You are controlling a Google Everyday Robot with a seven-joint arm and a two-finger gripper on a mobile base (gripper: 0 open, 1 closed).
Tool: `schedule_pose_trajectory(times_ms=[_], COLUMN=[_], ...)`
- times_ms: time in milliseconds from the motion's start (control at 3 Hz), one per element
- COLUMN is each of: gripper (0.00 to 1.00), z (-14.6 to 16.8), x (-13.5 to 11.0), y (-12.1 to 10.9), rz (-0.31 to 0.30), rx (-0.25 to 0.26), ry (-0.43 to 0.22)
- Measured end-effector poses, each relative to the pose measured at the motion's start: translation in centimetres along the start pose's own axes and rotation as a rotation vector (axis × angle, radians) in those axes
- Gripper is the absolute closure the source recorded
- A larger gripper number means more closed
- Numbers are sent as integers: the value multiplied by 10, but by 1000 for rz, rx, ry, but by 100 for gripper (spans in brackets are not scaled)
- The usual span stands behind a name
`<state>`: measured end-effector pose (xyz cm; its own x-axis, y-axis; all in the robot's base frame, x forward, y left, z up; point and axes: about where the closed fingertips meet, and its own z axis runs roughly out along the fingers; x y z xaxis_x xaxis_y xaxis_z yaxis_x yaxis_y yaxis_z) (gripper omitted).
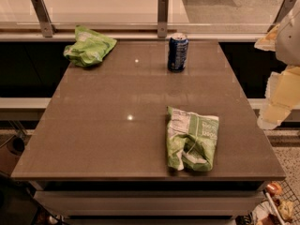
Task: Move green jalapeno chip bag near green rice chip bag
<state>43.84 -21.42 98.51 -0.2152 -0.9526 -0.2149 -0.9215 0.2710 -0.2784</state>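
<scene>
White rounded arm shell [289, 34] above cream, flat-faceted jaws, at the right edge.

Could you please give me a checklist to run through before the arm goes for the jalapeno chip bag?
1. The green jalapeno chip bag lies unobstructed on the table: ok.
2. The green rice chip bag is in sight, far left corner: ok.
3. The blue can stands apart from both bags: ok.
4. The gripper is over the jalapeno bag: not ok, it hangs beyond the table's right edge.
</scene>
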Motion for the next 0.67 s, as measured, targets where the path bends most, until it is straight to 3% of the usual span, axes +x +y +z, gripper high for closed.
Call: schedule_pose_trajectory(times_ms=[333,667], gripper=[0,0], z=[0,21], x=[0,-9], y=[0,3], rz=[0,1], rx=[0,-38], ry=[0,-11])
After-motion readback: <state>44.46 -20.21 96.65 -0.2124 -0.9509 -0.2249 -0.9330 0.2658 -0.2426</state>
